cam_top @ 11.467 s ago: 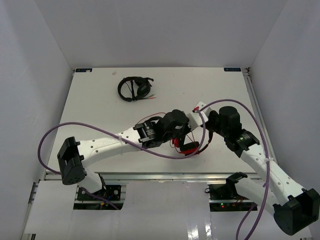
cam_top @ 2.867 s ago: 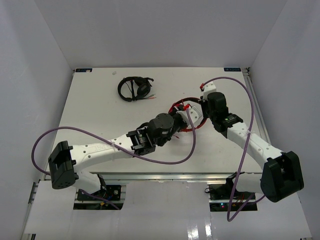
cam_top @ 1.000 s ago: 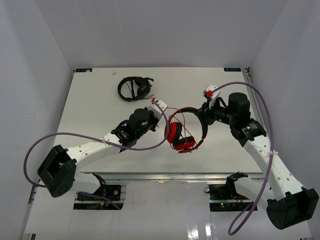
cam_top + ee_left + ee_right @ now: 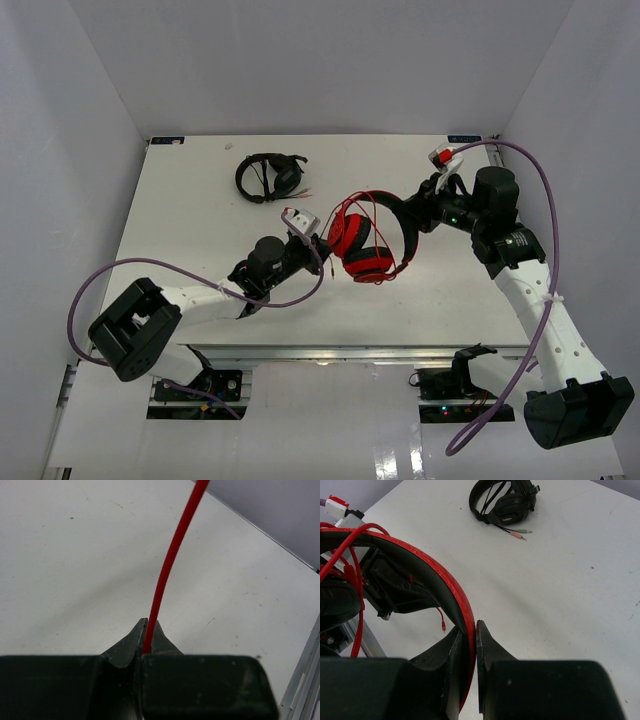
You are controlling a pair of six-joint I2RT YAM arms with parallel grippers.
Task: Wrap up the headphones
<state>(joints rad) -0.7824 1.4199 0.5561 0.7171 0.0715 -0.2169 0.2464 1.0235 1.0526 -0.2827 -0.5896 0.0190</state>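
Observation:
The red headphones (image 4: 365, 240) hang above the table's middle, with black ear pads and the thin red cable (image 4: 345, 208) looped over them. My right gripper (image 4: 418, 213) is shut on the red headband (image 4: 435, 570), and the band runs between its two fingers (image 4: 468, 627). My left gripper (image 4: 318, 248) sits just left of the ear cups. In the left wrist view its jaws (image 4: 147, 625) are pinched on the cable (image 4: 172, 555), which runs straight up and away from them.
Black headphones (image 4: 268, 177) lie at the back left of the white table (image 4: 200, 230), their plugs pointing right (image 4: 520, 532). Purple arm cables loop over the near left (image 4: 100, 290) and the right side (image 4: 540, 200). White walls enclose the table.
My right arm has carried the headphones up and toward the back. My left gripper has dropped lower, shifted left, and closed on the red cable.

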